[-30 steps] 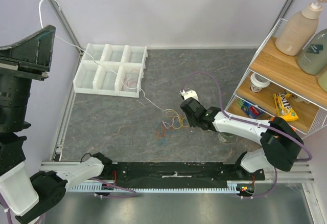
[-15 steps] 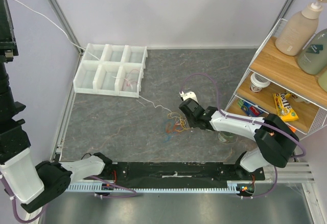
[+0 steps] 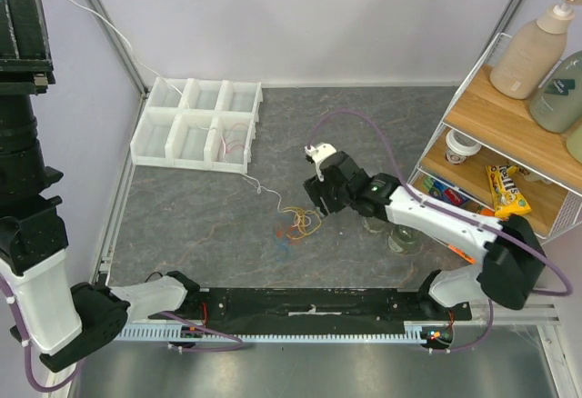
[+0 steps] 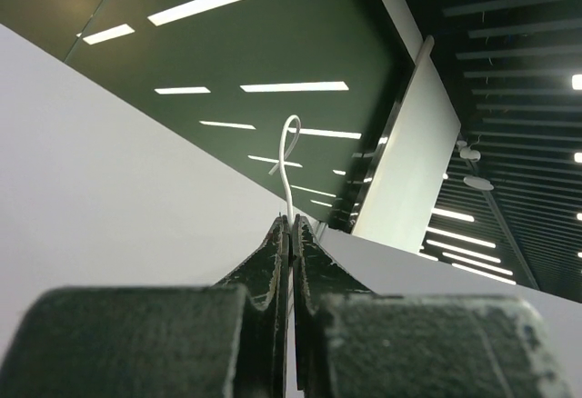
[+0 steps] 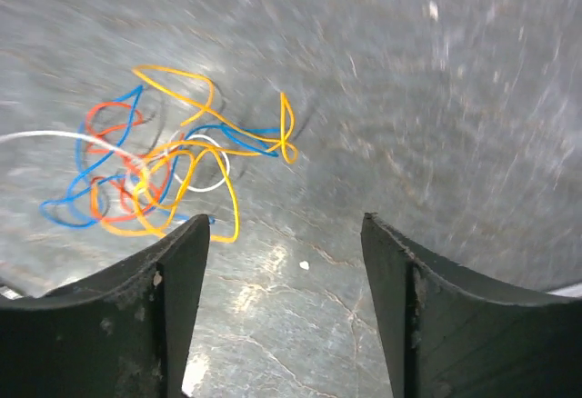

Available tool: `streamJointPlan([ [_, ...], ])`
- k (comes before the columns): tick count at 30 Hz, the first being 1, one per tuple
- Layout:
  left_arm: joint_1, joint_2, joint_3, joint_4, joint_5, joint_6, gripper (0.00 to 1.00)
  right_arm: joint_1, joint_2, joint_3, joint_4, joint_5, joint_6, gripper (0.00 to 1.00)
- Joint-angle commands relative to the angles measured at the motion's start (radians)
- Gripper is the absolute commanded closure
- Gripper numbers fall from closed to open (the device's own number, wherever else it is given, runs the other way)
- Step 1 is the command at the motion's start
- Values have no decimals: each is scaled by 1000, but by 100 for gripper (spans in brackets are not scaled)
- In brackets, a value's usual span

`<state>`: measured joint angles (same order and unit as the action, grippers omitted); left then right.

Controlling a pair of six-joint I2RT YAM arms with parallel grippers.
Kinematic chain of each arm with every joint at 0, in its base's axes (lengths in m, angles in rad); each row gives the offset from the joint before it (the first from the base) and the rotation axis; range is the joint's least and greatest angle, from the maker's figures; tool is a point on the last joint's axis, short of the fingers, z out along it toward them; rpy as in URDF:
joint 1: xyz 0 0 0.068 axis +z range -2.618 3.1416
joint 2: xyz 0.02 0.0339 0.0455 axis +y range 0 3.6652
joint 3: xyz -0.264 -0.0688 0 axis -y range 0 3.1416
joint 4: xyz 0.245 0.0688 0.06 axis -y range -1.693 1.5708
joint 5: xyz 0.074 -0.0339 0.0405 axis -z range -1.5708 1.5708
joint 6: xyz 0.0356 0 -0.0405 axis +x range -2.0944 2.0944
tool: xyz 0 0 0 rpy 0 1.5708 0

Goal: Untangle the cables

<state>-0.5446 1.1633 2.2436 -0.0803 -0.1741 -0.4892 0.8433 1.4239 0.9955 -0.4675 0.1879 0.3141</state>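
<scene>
The cables (image 5: 159, 180) lie knotted mid-worktop, barely separated: left gripper (image 4: 291, 223) pinches the white cable (image 4: 287, 166), right gripper (image 5: 284, 243) hangs open above.

A lab: booth walls (image 3: 364, 16), aluminium mounting rail (image 3: 309, 333).

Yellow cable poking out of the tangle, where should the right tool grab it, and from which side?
In the right wrist view, grip the yellow cable at its narrow tip jutting right of the tangle, coming down from that bare side. There it lies almost alone; further left other strands cross it.
</scene>
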Motion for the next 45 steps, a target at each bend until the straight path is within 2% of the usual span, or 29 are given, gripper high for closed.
streamJointPlan([
  [1, 6, -22, -36, 10, -7, -46, 98, 0, -140, 107, 6, -186, -128, 20],
  [4, 6, -33, -48, 10, -11, -64, 98, 19, -206, 77, 114, -416, -239, 13],
  [6, 6, -37, -55, 8, -11, -71, 98, 36, -230, 36, 208, -464, -244, 9],
  [10, 5, -43, -59, 4, -19, -81, 98, 56, -191, -11, 363, -556, -170, 9],
  [16, 6, -50, -58, -12, -27, -91, 98, 122, -60, -9, 516, -530, -48, 12],
  [22, 6, -54, -56, -22, -7, -114, 99, 132, 62, -17, 635, -320, 103, 21],
  [27, 6, -71, -56, -38, -13, -118, 98, 135, 138, 38, 673, -413, 138, 31],
  [32, 6, -74, -53, -41, -19, -109, 98, 146, 176, 57, 695, -423, 171, 35],
  [34, 6, -71, -52, -42, -18, -109, 98, 146, 181, 61, 692, -410, 174, 44],
  [37, 6, -74, -53, -52, -18, -101, 98, 145, 170, 97, 632, -372, 165, 74],
  [40, 6, -82, -58, -65, -24, -77, 98, 140, 103, 143, 566, -346, 142, 99],
  [44, 6, -111, -94, -78, -42, -31, 98, 120, -18, 222, 471, -311, 123, 100],
  [45, 6, -116, -105, -85, -47, -16, 98, 114, -43, 267, 398, -301, 114, 100],
])
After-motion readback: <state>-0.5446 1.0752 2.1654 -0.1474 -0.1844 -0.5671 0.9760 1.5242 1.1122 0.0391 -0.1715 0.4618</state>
